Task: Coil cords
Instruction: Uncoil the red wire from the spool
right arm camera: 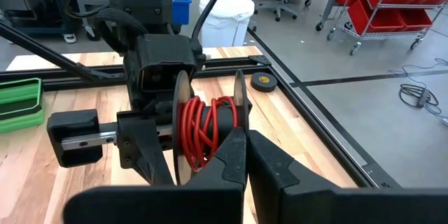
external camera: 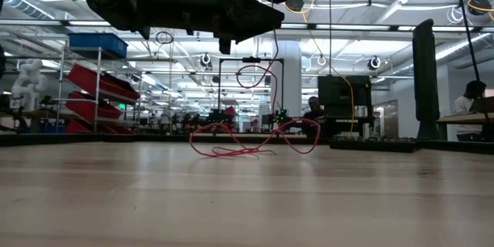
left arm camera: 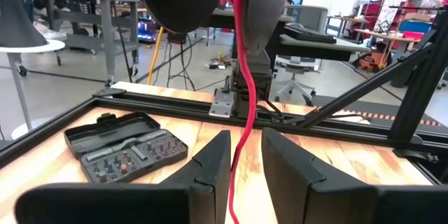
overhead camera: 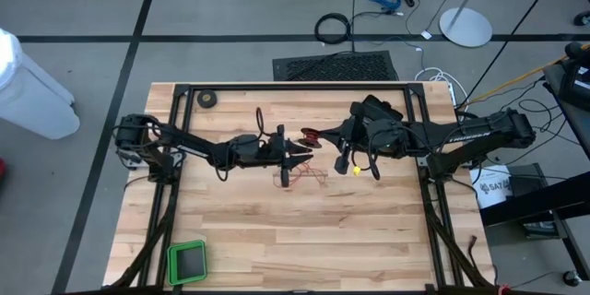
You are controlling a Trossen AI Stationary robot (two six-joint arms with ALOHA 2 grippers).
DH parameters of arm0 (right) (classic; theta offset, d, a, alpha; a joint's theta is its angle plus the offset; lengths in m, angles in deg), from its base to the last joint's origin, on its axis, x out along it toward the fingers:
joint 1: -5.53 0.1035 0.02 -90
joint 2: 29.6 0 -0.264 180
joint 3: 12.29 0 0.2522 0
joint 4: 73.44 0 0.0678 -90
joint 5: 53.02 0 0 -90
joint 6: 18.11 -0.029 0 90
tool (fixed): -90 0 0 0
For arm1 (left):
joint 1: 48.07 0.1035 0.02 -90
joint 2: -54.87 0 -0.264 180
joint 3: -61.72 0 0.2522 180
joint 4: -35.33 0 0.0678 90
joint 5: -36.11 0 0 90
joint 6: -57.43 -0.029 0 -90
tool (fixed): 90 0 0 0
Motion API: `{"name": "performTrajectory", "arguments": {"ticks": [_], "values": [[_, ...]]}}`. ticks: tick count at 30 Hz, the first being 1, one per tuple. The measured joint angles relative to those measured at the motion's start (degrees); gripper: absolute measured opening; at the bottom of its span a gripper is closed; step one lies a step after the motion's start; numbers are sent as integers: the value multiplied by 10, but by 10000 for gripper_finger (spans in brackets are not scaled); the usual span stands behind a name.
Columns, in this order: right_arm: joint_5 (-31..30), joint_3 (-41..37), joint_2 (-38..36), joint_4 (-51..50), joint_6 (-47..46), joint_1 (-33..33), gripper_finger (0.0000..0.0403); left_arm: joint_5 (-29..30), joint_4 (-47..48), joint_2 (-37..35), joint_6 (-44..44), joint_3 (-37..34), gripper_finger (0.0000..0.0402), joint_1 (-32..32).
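A small black reel [right arm camera: 206, 129], wound with thin red wire, is held above the table's middle; it also shows in the high view [overhead camera: 312, 135]. The wire [left arm camera: 241, 105] runs down from the reel to a loose tangle [external camera: 247, 145] lying on the wood [overhead camera: 304, 177]. My right gripper [right arm camera: 245, 150] is shut on the reel. My left gripper [left arm camera: 245, 161] is open just left of the reel [overhead camera: 295, 153]. Its fingers stand on either side of the hanging wire, and I cannot tell whether they touch it. My right gripper pinches one thin flange of the reel, at its rim [right arm camera: 239, 108], between its two fingers. The fingers come about level from the table's right side. The reel is lifted clear of the table, standing on edge with its axis level, and the wire hangs below it.
An open bit-set case [left arm camera: 126, 147] lies at the far right of the table [overhead camera: 378, 108]. A black tape roll [overhead camera: 208, 99] sits at the far left and a green box [overhead camera: 187, 261] at the near left. A small yellow piece [overhead camera: 356, 170] is on my right arm.
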Motion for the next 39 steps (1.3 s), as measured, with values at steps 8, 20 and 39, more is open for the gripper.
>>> {"name": "performTrajectory", "arguments": {"ticks": [8,20,39], "values": [[0,0,0,-2,1,0,0,-2,2,-1,-1,0,86,0],[0,0,0,-4,0,0,0,-2,13,-5,0,-9,86,0],[0,0,0,-5,0,0,0,-2,24,-17,-3,-12,9,0]]}}
